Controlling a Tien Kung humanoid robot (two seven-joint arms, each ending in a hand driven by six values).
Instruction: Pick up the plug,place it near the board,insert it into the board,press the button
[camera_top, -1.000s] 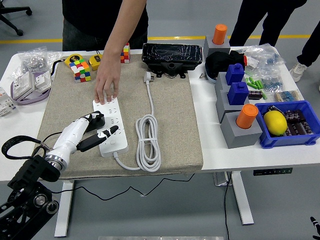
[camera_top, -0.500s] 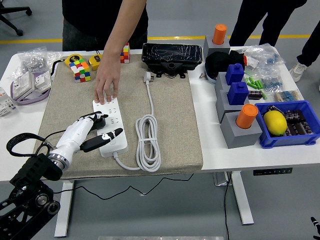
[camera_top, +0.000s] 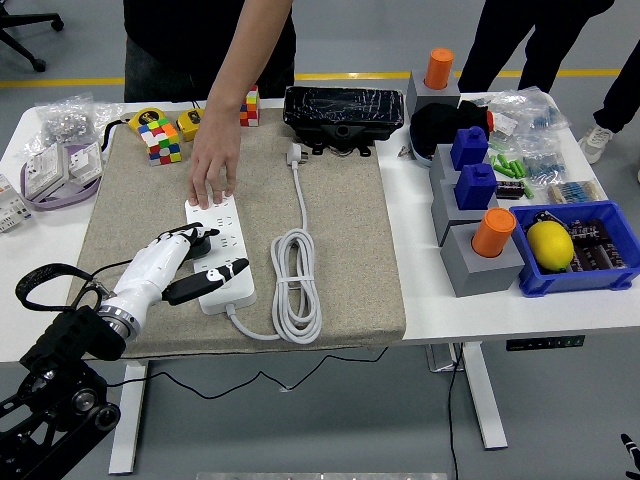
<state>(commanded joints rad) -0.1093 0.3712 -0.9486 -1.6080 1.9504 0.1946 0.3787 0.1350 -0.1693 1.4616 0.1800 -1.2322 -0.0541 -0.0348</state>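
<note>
Left arm enters from the lower left corner; the left hand (camera_top: 180, 262) lies over the near left part of the power strip (camera_top: 222, 250), fingers loosely spread. Its fingertips sit at the black plug (camera_top: 200, 240), which stands seated in the strip's left side; whether they actually grip it cannot be told. The dark thumb (camera_top: 205, 281) stretches across the near end of the strip, on or just above its surface. The strip lies on a beige mat (camera_top: 340, 230) that covers the middle of the white counter (camera_top: 440, 310). The white cable coil (camera_top: 296, 275) rests just right of the strip, its lead running away to a white plug (camera_top: 296, 153) beyond. At the strip's far end a person's hand (camera_top: 214, 172) presses flat, fingers on the strip. Left and beyond the strip sit Rubik's cubes (camera_top: 160, 137) and a yellow tape measure (camera_top: 190, 122); a black box (camera_top: 345, 112) lies further off to the right. Well right of the strip, off the mat, stand grey blocks with orange cylinders (camera_top: 493, 232) and blue caps (camera_top: 476, 182), and a blue bin (camera_top: 590, 275) holding a lemon (camera_top: 550, 245). Of the right arm only a fingertip is seen, at the lower right edge.
</note>
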